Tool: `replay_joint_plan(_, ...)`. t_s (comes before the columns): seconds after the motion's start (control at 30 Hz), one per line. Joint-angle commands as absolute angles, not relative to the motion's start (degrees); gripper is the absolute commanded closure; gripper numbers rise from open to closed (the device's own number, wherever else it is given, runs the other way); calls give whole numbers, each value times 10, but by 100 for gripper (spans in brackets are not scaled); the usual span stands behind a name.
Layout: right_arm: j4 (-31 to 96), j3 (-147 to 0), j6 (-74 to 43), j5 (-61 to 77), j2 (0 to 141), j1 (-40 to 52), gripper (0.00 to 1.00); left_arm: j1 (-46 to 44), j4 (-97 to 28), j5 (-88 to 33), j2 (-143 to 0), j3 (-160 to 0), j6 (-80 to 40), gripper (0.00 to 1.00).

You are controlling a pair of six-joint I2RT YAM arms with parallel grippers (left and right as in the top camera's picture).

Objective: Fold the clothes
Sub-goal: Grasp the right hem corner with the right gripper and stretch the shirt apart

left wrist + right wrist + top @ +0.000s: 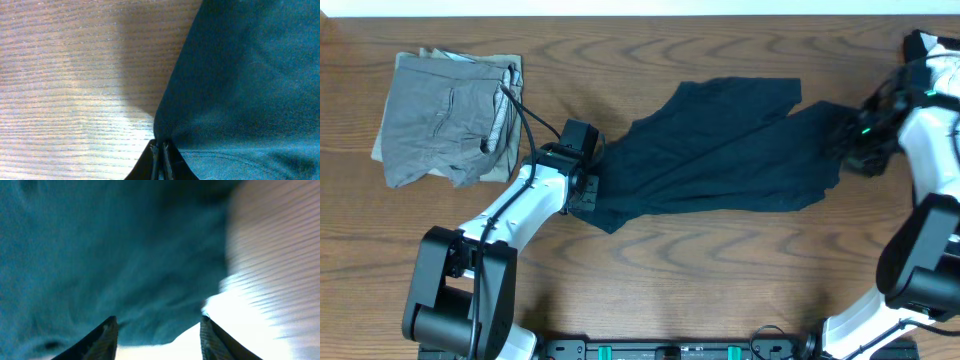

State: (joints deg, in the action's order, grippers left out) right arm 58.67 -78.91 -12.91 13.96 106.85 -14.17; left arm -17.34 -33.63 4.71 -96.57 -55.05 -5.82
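Observation:
A dark navy T-shirt [720, 150] lies crumpled and stretched across the middle of the wooden table. My left gripper [588, 185] is shut on the shirt's left edge; in the left wrist view the closed jaws [161, 148] pinch the fabric [250, 85] right above the wood. My right gripper [848, 140] is at the shirt's right end. In the right wrist view its fingers [157, 322] are spread wide with the shirt's edge [110, 255] just ahead of them, not gripped.
Folded grey shorts with khaki trim [450, 118] lie at the back left. A black-and-white garment [928, 48] shows at the far right edge. The table's far edge [640, 12] runs along the top.

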Motion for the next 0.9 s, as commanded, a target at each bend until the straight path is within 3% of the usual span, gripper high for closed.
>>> replay_joint_plan(0.0, 585, -739, -100, 201, 1057, -94, 48, -171, -338, 50, -957, -546, -66, 94)
replay_joint_plan(0.2, 518, -639, -152, 196, 1057, -21, 50, -172, -329, 50, -957, -547, -75, 94)
replay_joint_plan(0.4, 459, -586, -195, 175, 1057, -11, 51, -172, -324, 50, -957, -547, -74, 94)
replay_joint_plan(0.57, 448, -585, -197, 159, 1057, -12, 68, -171, -320, 50, -957, -547, -74, 94)
replay_joint_plan(0.67, 463, -585, -172, 159, 1056, -12, 52, -172, -321, 50, -957, -547, -74, 94)
replay_joint_plan(0.87, 464, -601, -99, 179, 1029, -23, 52, -171, -321, 50, -957, -547, -74, 94)
